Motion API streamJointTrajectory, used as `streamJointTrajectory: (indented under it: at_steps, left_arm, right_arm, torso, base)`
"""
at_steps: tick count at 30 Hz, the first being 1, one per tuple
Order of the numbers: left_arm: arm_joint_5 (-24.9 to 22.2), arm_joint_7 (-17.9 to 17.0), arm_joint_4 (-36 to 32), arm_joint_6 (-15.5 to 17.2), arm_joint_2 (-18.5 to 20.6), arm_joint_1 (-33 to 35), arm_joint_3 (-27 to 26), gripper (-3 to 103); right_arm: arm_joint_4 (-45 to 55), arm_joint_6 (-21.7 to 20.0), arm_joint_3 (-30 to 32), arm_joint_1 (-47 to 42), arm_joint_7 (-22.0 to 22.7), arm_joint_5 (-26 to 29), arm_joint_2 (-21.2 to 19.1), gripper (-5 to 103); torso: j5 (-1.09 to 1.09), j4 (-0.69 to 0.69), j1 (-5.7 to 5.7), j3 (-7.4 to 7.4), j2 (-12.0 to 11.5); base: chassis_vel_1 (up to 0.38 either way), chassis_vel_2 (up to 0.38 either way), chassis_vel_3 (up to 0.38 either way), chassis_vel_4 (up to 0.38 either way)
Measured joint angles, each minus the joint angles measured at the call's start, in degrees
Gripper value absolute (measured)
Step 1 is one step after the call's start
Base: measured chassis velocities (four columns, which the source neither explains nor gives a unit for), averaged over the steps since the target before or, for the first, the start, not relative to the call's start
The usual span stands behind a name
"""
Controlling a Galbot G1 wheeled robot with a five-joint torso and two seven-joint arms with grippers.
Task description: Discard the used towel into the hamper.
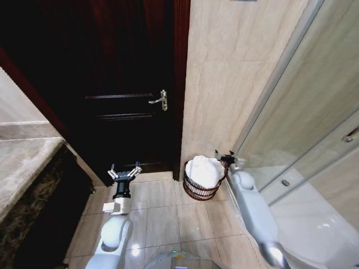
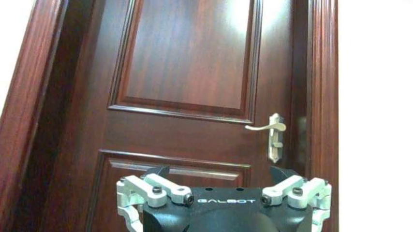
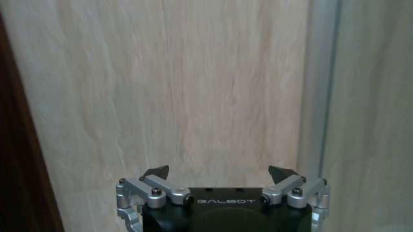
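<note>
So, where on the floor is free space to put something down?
Bare tiles lie between the left gripper and the hamper, below the door. It is crowded at the hamper: the towel fills it, and the right gripper hangs beside its rim, near the shower glass.

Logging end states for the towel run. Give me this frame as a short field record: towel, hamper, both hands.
towel: white towel lying inside the hamper, heaped above the rim
hamper: dark woven basket on the tile floor, against the beige wall beside the door
left hand: open, empty, facing the door
right hand: open, empty, just beside the hamper's rim
</note>
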Motion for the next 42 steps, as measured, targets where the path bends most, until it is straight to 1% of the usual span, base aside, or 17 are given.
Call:
streamJointTrajectory:
  at_steps: [2,3,6,7,8,11,13,15,16,19,21,24,25,28,31,39,42]
  left_arm:
    - [0.2,0.4,0.4,-0.5,-0.5,-0.2,0.3,100]
    - [0.2,0.4,0.4,-0.5,-0.5,-0.2,0.3,100]
    - [0.5,0.9,0.7,-0.6,-1.1,-0.1,0.7,100]
    - [0.5,0.9,0.7,-0.6,-1.2,0.0,0.7,100]
    - [0.5,0.9,0.7,-0.6,-1.2,0.0,0.7,100]
    - [0.8,0.9,0.8,-0.6,-1.2,0.2,0.6,100]
    - [0.9,0.9,0.7,-0.6,-1.1,0.4,0.5,100]
    - [0.9,0.9,0.5,-0.7,-1.0,0.9,0.4,100]
    - [0.9,0.9,0.5,-0.7,-1.0,0.9,0.4,100]
    - [1.0,0.9,0.2,-0.7,-1.2,1.1,0.4,100]
    - [1.0,0.9,0.2,-0.7,-1.2,1.1,0.4,100]
    - [1.1,0.9,0.2,-0.7,-1.3,1.4,0.4,100]
    - [1.1,0.9,0.2,-0.7,-1.3,1.4,0.4,100]
    - [1.1,0.9,0.5,-0.7,-1.4,1.5,0.5,100]
    - [1.2,0.9,1.0,-0.7,-1.5,1.4,0.5,100]
    - [1.5,1.2,2.9,-0.1,-1.4,1.1,0.4,100]
    - [1.9,1.3,3.9,-0.2,-1.5,0.8,0.6,100]
  right_arm:
    - [6.9,1.0,1.3,-5.2,0.5,0.4,-0.7,100]
    - [6.9,1.0,1.3,-5.2,0.5,0.4,-0.7,100]
    - [13.4,4.7,2.7,-12.4,0.3,-1.4,-0.1,100]
    - [14.6,6.0,3.1,-14.2,0.0,-2.1,0.3,100]
    - [14.6,6.0,3.1,-14.2,0.0,-2.1,0.3,100]
    - [17.9,10.3,4.7,-20.0,-1.4,-4.0,2.6,100]
    - [18.7,10.9,5.0,-21.2,-1.4,-4.0,3.3,100]
    - [20.1,12.0,5.5,-23.0,-1.4,-4.1,4.3,100]
    - [20.1,12.0,5.5,-23.0,-1.4,-4.1,4.3,100]
    - [21.2,12.8,5.7,-24.2,-1.4,-4.1,4.7,100]
    - [21.3,12.9,5.7,-24.4,-1.4,-4.1,4.7,100]
    - [22.2,12.6,5.5,-26.6,-1.4,-4.8,5.3,100]
    - [22.2,12.6,5.5,-26.6,-1.4,-4.8,5.3,100]
    - [22.0,14.1,5.2,-27.8,-1.5,-5.9,6.0,100]
    - [20.6,17.5,5.0,-29.8,-1.5,-8.4,7.4,100]
    - [17.4,21.1,3.9,-34.0,-1.8,-8.9,8.0,100]
    - [17.0,21.6,3.9,-34.4,-1.8,-9.1,8.6,100]
  torso:
    - [-0.01,0.01,0.0,-0.01,0.0]
    - [-0.01,0.01,0.0,-0.01,0.0]
    - [0.0,0.02,0.0,0.0,0.0]
    - [0.0,0.02,-0.01,0.0,0.0]
    - [0.0,0.02,-0.01,0.0,0.0]
    - [0.0,0.01,-0.25,-0.25,-0.5]
    - [0.01,0.01,-0.38,-0.4,-0.8]
    - [-0.01,0.02,-0.76,-0.88,-1.6]
    - [-0.01,0.02,-0.76,-0.88,-1.6]
    - [-0.01,0.03,-1.31,-1.57,-2.9]
    - [-0.01,0.03,-1.34,-1.61,-3.0]
    - [-0.01,0.02,-1.98,-2.41,-4.4]
    - [-0.01,0.02,-1.98,-2.41,-4.4]
    - [-0.01,0.03,-2.27,-2.79,-5.1]
    - [0.0,0.03,-2.78,-3.49,-6.3]
    - [0.0,0.02,-3.74,-4.73,-8.5]
    - [0.0,0.02,-4.1,-5.1,-9.2]
  base:
    - [0.0,0.0,0.0,0.0]
    - [0.0,0.0,0.0,0.0]
    - [0.0,0.0,0.0,0.0]
    - [0.0,0.0,0.0,0.0]
    - [0.0,0.0,0.0,0.0]
    - [0.0,0.0,0.0,0.0]
    - [0.0,0.0,0.0,0.0]
    - [0.0,0.0,0.0,0.0]
    - [0.0,0.0,0.0,0.0]
    - [0.0,0.0,0.0,0.0]
    - [0.0,0.0,0.0,0.0]
    - [0.0,0.0,0.0,0.0]
    - [0.0,0.0,0.0,0.0]
    - [0.0,0.0,0.0,0.0]
    - [0.0,0.0,0.0,0.0]
    - [0.0,0.0,0.0,0.0]
    - [0.0,0.0,0.0,0.0]
